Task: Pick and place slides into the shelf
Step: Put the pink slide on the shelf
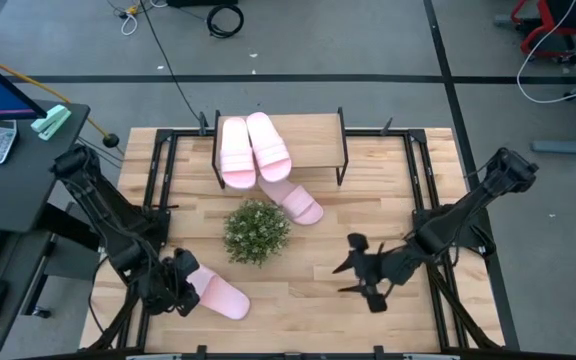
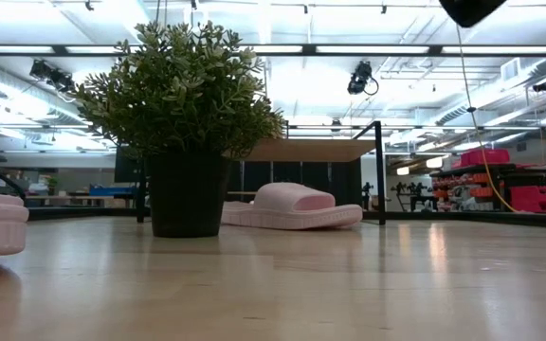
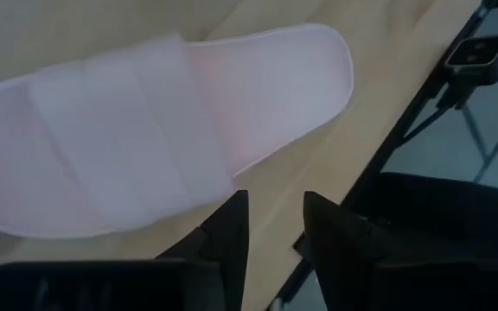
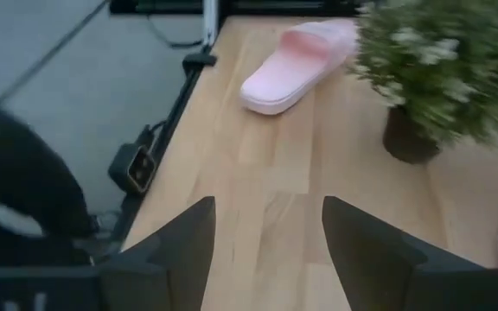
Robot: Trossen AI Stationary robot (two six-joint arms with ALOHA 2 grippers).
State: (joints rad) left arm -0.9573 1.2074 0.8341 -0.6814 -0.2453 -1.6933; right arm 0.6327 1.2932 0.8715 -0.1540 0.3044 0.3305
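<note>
Four pale pink slides show. Two lie side by side on the shelf's (image 1: 308, 128) wooden top board (image 1: 238, 150) (image 1: 269, 146). A third (image 1: 300, 204) (image 2: 292, 206) rests sole-down on the table, just in front of the shelf. The fourth (image 1: 218, 294) (image 3: 145, 130) (image 4: 296, 60) lies flat near the table's near left corner. My left gripper (image 1: 180, 284) (image 3: 275, 207) hovers right beside this slide's long edge, open by a narrow gap and not touching it. My right gripper (image 1: 360, 270) (image 4: 266, 216) is open over bare table at the near right.
A green bushy plant in a dark pot (image 1: 256, 231) (image 2: 188, 123) stands mid-table between both arms, in front of the shelf. A black frame rail (image 1: 158, 180) runs along the table's sides. Bare wood lies around my right gripper and along the near edge.
</note>
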